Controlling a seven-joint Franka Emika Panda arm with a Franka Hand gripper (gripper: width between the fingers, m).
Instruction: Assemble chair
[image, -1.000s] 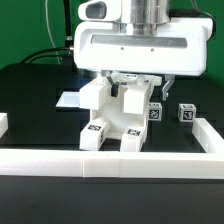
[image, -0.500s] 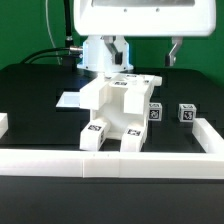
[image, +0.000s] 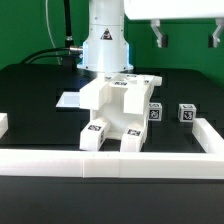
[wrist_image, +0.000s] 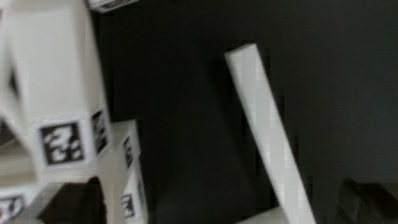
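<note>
Moved: up she goes! The gripper (image: 186, 38) sat low over the chair (image: 115, 112) a second ago; now it has climbed clear and swung toward the exterior view's right. The chair hasn't budged.
Chair: half built, standing mid-table, two tagged front blocks planted just behind the near wall (image: 110, 163). A tag shows on its top edge too.
Chair vs fingers: well apart. The chair sits below and toward the exterior view's left of the fingers (image: 158, 36), no contact anywhere.
Fingers: spread wide, released, only green backdrop between them.
Arm: white column (image: 105, 42) rises straight behind the chair. The hand hangs high with its body cut off by the frame's top edge, fingers pointing down.
Loose blocks: two small tagged ones, the nearer block (image: 155, 112) just beside the chair on the exterior view's right, the farther block (image: 186, 113) beyond it, apart from it.
Marker board: marker board (image: 72, 99) lies flat on the black table (image: 30, 110), at the chair's far side toward the exterior view's left.
Wrist view: blurred. The chair's tagged white faces (wrist_image: 63, 140) fill one side, and a long thin white bar (wrist_image: 267, 120) crosses the dark table beside them. Which piece that bar is, can't tell.
</note>
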